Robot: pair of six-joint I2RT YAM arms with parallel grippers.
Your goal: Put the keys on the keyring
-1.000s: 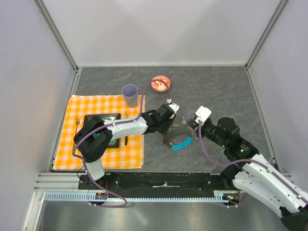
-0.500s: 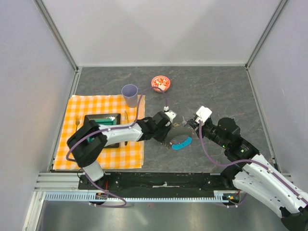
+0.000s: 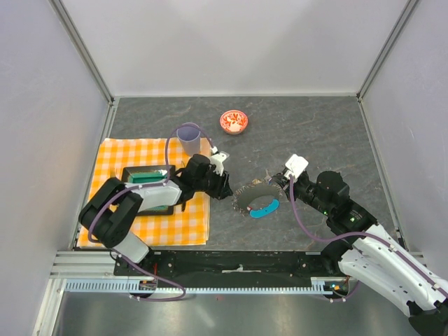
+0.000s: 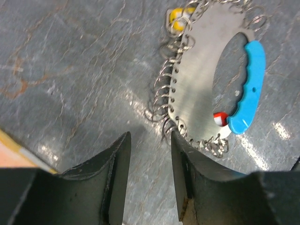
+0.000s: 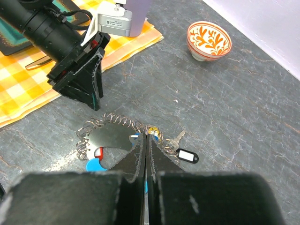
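Your left gripper (image 4: 149,140) is open by a narrow gap with nothing between its fingers, and its tips sit over bare table (image 3: 322,126) just short of the small wire loops along the near edge of the keyring (image 4: 201,70). Your right gripper (image 5: 145,143) has its jaws pressed together, with the tips lying over the keyring's opposite rim; you cannot tell from these views whether metal is pinched between them. The keyring lies flat on the table between the two grippers as a thin crescent of grey metal fringed with loops, and the blue fob (image 4: 251,84) sits along its inner curve. A yellow-tagged key (image 4: 177,16) sits at the rim right beside the right gripper's tips, a red-and-white tag (image 4: 218,119) shows at the end of the blue fob, and a black-tagged key (image 5: 187,156) with a white label lies just outside the loops on the right gripper's side. Behind the left gripper the orange checked cloth (image 3: 119,157) covers the table's left part, the purple cup (image 3: 188,136) stands at its far corner, and the red-and-white bowl (image 3: 234,121) stands farther back, well apart from the keyring
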